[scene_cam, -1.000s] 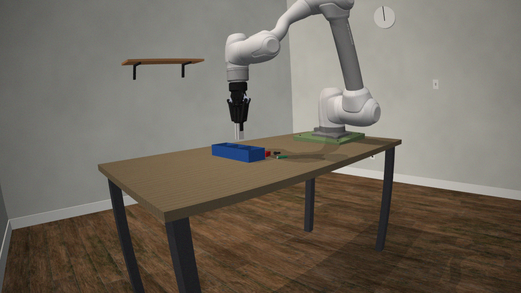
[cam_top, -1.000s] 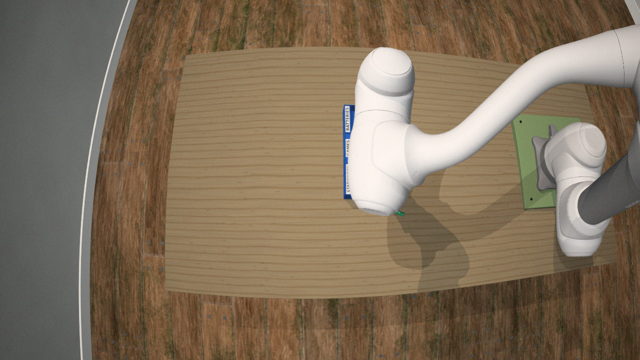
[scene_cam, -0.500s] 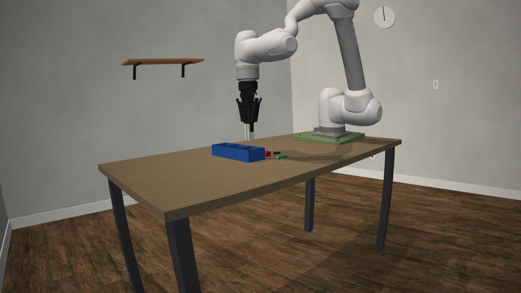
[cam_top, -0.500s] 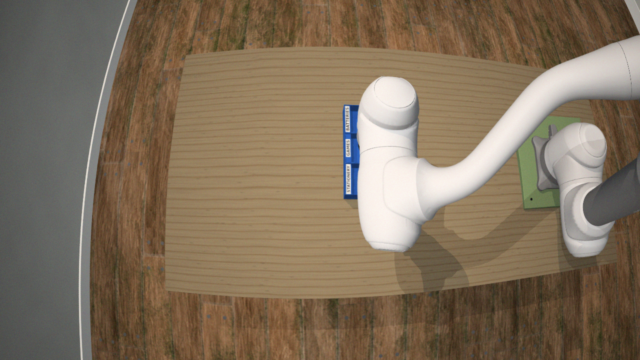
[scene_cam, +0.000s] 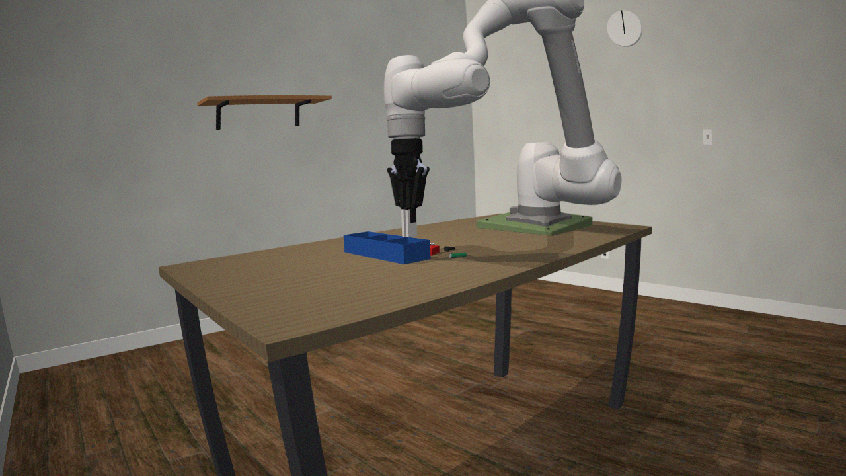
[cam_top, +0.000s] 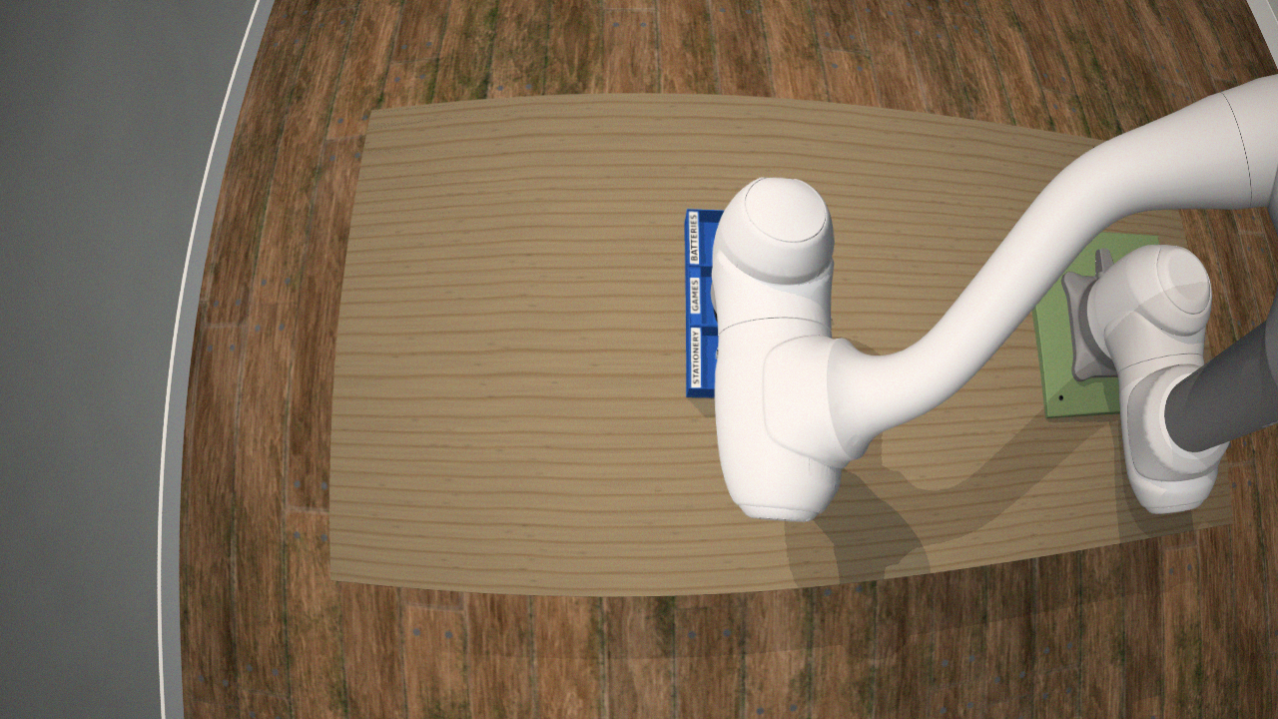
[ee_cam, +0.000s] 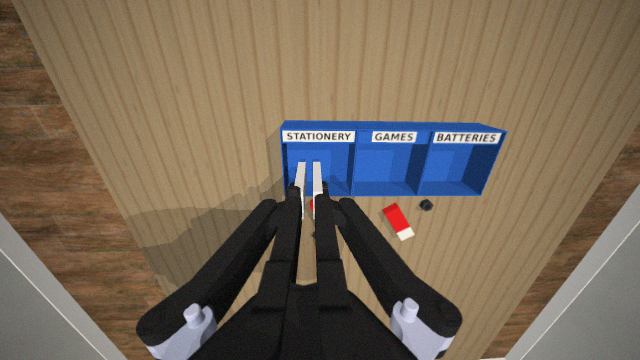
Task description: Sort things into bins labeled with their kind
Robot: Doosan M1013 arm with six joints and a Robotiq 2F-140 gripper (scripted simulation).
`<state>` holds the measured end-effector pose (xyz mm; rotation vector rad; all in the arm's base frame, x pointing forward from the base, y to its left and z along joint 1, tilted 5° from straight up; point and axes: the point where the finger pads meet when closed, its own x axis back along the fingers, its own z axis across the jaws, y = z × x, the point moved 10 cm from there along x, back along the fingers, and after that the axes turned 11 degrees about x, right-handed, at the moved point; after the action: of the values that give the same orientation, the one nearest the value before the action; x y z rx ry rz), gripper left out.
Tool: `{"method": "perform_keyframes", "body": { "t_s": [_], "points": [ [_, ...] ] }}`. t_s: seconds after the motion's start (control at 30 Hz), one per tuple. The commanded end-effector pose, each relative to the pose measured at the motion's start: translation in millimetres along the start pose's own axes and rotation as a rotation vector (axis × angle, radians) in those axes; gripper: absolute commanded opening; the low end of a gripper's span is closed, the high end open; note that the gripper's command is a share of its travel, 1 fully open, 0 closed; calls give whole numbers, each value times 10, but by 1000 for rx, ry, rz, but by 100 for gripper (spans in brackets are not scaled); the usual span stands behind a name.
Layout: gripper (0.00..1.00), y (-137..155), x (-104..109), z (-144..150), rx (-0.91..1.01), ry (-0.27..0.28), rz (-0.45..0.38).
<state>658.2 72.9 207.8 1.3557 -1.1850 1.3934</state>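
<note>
A blue three-part bin (cam_top: 704, 385) (scene_cam: 384, 251) (ee_cam: 365, 126) stands mid-table, labelled STATIONERY, GAMES and BATTERIES; all three compartments look empty. My gripper (scene_cam: 408, 233) (ee_cam: 309, 173) is slightly open with nothing visible between its pale finger pads, hanging just above the near edge of the STATIONERY compartment. A red and white eraser-like block (ee_cam: 398, 221) (scene_cam: 434, 249) and a small black round piece (ee_cam: 425, 205) (scene_cam: 449, 248) lie on the table beside the bin. A small green stick (scene_cam: 457, 254) lies a little farther out. A bit of red (ee_cam: 311, 204) shows between my fingers, on the table below.
The arm's green base plate (cam_top: 1054, 358) (scene_cam: 532, 225) sits at the table's far end. In the overhead view the arm covers most of the bin and all the loose things. A wall shelf (scene_cam: 263, 100) hangs well behind the table.
</note>
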Motion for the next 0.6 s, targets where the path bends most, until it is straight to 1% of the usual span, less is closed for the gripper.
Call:
{"method": "perform_keyframes", "body": {
  "t_s": [0.0, 0.23, 0.3, 0.47, 0.57],
  "points": [
    [5, 0, -72, 0, 0, 0, 0],
    [5, 0, -259, 0, 0, 0, 0],
    [5, 0, -259, 0, 0, 0, 0],
    [5, 0, -392, 0, 0, 0, 0],
    [5, 0, -400, 0, 0, 0, 0]
  ]
}}
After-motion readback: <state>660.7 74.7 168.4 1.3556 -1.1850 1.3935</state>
